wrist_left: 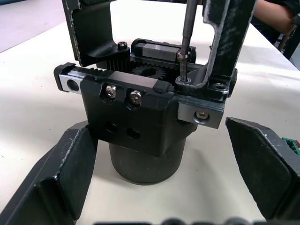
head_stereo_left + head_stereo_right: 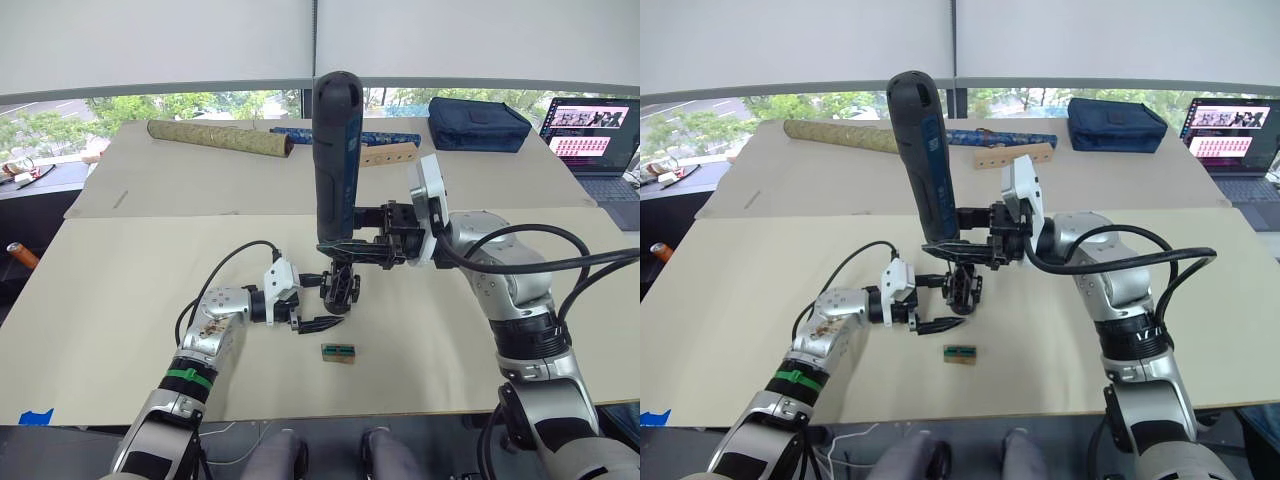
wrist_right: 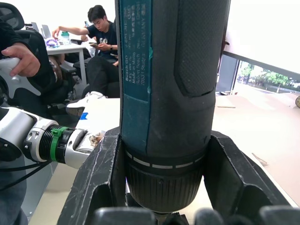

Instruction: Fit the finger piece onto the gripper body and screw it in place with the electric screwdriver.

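Note:
The gripper body [image 1: 136, 117] stands on its round base on the beige table, also at gripper body [image 2: 340, 287]. The finger piece [image 1: 232, 42] sits on its top rail, opposite the body's other black finger [image 1: 91, 33]. My right gripper [image 2: 345, 240] is shut on the electric screwdriver [image 2: 336, 150], held upright over the body. Its thin bit [image 1: 186, 33] rests on a screw at the finger piece's foot. My left gripper [image 2: 322, 300] is open, a finger [image 1: 61, 173] on each side of the body's base.
A small tan-and-green block [image 2: 338, 352] lies just in front of the body. At the table's far side lie a patterned roll [image 2: 220, 137], a wooden block [image 2: 388, 154], a navy bag [image 2: 478, 122] and a laptop [image 2: 595, 135]. Seated people [image 3: 101, 42] show in the right wrist view.

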Available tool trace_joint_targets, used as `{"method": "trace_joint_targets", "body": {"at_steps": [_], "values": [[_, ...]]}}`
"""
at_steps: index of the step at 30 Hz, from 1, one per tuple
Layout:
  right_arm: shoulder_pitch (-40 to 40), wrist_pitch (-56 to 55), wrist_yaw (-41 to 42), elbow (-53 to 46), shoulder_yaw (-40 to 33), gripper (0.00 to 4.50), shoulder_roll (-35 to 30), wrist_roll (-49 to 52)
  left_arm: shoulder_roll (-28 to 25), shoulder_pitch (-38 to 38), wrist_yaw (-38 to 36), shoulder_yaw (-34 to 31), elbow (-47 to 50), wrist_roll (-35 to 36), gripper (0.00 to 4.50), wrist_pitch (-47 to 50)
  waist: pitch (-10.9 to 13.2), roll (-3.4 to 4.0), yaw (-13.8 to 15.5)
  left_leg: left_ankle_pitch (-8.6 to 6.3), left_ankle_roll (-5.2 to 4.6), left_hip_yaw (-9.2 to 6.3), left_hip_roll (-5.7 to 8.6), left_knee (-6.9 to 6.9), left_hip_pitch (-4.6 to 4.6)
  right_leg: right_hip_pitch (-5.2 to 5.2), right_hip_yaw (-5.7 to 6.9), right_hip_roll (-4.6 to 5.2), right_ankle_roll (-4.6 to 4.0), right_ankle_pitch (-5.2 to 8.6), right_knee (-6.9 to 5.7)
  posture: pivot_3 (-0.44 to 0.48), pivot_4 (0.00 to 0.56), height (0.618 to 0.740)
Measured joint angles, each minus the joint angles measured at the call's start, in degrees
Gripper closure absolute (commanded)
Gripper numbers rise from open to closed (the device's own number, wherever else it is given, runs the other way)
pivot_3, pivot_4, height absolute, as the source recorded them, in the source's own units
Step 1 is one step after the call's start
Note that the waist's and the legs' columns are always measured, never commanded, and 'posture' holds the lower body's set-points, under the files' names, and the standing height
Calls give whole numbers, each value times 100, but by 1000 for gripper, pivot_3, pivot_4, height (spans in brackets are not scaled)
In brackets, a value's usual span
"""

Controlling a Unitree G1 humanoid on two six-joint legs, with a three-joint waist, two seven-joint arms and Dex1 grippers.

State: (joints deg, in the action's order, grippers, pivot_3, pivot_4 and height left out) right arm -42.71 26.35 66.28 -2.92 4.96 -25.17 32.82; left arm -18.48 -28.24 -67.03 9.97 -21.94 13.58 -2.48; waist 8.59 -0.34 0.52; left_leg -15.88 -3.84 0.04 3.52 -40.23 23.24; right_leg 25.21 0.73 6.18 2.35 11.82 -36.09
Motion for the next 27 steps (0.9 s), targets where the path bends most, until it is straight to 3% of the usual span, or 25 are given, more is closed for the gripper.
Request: {"method": "trace_joint_targets", "body": {"at_steps": [27], "values": [[2, 4, 73, 6, 0, 2596, -24, 0, 15, 13, 2, 1, 0, 0, 0, 0, 0, 0, 1, 0, 0, 0, 0, 0, 0, 0, 0, 0, 0, 0, 0, 0, 150, 740]]}}
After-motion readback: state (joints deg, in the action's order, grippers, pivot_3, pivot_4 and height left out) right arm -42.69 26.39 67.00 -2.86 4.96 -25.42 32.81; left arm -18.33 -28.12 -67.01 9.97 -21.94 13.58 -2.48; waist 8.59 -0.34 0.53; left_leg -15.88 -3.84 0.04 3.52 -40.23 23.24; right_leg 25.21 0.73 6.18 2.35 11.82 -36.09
